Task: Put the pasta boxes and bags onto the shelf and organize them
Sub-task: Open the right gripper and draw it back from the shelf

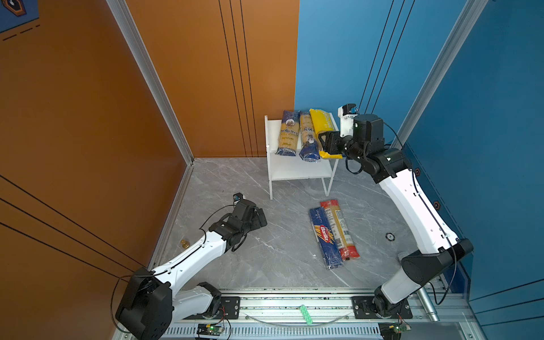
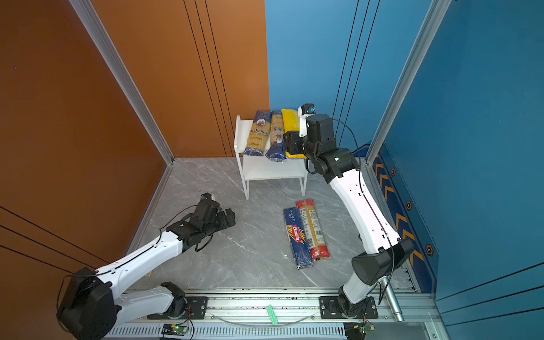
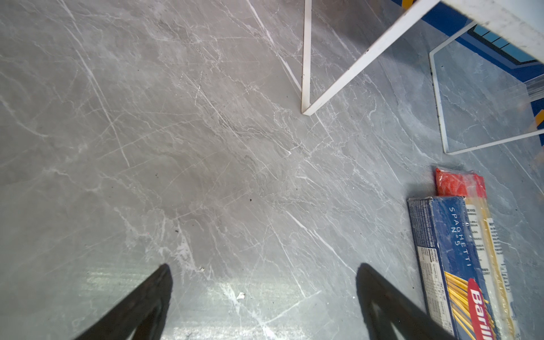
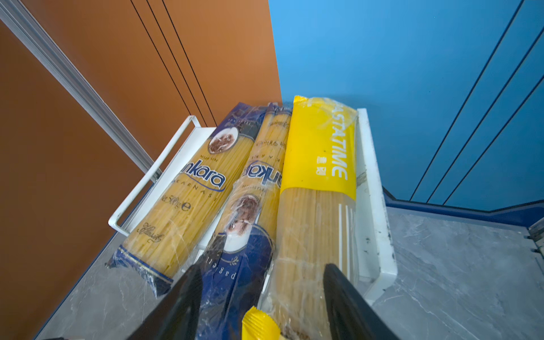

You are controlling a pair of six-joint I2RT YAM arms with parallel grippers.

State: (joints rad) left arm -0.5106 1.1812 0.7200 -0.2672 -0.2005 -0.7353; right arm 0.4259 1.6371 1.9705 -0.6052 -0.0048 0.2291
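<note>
The white shelf stands at the back against the wall. Its upper board carries two navy-and-yellow "ankara" packs and a bright yellow pack, side by side, near ends hanging over the front. My right gripper hovers open over the near ends of the middle ankara pack and the yellow pack, fingers straddling both. On the floor lie a dark blue Barilla pack and a clear pack with red ends, touching. My left gripper is open and empty, low over bare floor left of them.
The shelf's lower board holds nothing. A small brass object sits at the floor's left edge, a black round disc at the right. Orange and blue walls close in behind the shelf. A green strip lies on the front rail.
</note>
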